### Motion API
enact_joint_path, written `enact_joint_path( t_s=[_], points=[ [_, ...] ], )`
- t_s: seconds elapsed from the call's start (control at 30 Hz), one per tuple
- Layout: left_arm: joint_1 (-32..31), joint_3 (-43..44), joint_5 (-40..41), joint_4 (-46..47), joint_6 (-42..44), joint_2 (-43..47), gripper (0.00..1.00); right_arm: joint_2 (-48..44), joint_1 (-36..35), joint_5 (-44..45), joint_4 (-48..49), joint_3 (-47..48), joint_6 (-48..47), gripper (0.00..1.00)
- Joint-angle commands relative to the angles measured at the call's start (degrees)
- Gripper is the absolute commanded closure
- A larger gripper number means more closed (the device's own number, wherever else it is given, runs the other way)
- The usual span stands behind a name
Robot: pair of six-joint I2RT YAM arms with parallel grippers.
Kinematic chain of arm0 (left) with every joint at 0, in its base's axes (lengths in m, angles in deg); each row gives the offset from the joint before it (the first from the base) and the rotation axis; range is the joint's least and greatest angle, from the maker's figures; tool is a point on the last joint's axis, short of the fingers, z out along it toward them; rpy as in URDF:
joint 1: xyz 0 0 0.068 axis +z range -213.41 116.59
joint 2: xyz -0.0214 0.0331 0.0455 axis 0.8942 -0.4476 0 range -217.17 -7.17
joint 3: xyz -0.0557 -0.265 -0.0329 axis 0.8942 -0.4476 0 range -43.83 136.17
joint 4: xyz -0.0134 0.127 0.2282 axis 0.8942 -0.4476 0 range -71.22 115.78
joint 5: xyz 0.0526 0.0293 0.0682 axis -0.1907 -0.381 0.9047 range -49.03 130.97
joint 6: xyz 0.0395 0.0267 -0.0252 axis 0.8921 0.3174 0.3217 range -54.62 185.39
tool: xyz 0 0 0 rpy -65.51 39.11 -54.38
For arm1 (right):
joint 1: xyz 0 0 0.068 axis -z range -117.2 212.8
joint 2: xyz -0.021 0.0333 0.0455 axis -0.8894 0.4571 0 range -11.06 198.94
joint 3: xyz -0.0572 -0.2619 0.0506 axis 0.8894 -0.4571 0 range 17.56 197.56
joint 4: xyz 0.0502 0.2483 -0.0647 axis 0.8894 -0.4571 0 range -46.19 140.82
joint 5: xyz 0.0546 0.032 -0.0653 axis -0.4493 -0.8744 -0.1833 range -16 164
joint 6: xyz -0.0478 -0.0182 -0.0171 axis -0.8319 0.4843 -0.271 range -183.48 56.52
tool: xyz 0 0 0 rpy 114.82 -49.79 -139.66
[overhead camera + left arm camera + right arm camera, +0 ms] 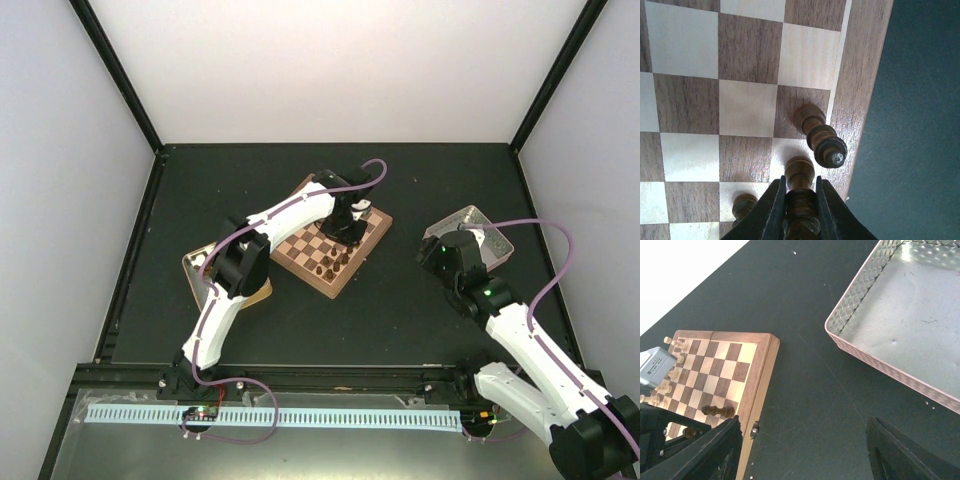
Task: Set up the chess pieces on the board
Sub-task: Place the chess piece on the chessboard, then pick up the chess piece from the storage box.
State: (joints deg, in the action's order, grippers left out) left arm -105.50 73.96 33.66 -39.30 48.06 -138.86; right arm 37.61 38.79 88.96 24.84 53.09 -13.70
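The board (372, 240) lies mid-table, turned diagonally. My left gripper (350, 230) hangs over its right part. In the left wrist view the left gripper (800, 181) is shut on a dark brown chess piece (800, 172), held upright over a light square by the board's rim (862, 100). A second dark piece (820, 139) stands on the dark square just beyond it, and a third (743, 204) stands to the left. Several dark pieces (330, 266) stand near the board's near corner. My right gripper (805, 450) is open and empty over bare table, right of the board (715, 365).
A metal tray (900, 320) sits on the right, beside my right gripper (440, 250), and shows nothing inside. Another tray (192, 268) lies at the left under my left arm. Pale cream pieces (671, 374) line the board's far edge.
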Motion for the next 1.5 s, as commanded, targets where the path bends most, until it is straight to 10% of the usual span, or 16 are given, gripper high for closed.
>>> enact_joint_path(
  t_s=[0.0, 0.9, 1.47],
  points=[
    [-0.6, -0.1, -0.6, -0.5, 1.0, -0.9, 0.85, -1.0, 0.3, 1.0, -0.1, 0.1, -0.3, 0.32],
    [0.4, -4.4, 3.6, 4.6, -2.0, 13.0, 0.49, -2.4, 0.3, -2.4, 1.2, 0.5, -2.8, 0.32],
    [20.6, -64.0, 21.5, 25.7, -17.5, 57.9, 0.36, 10.2, -0.2, -15.1, 9.8, 3.8, -7.0, 0.33]
  ],
)
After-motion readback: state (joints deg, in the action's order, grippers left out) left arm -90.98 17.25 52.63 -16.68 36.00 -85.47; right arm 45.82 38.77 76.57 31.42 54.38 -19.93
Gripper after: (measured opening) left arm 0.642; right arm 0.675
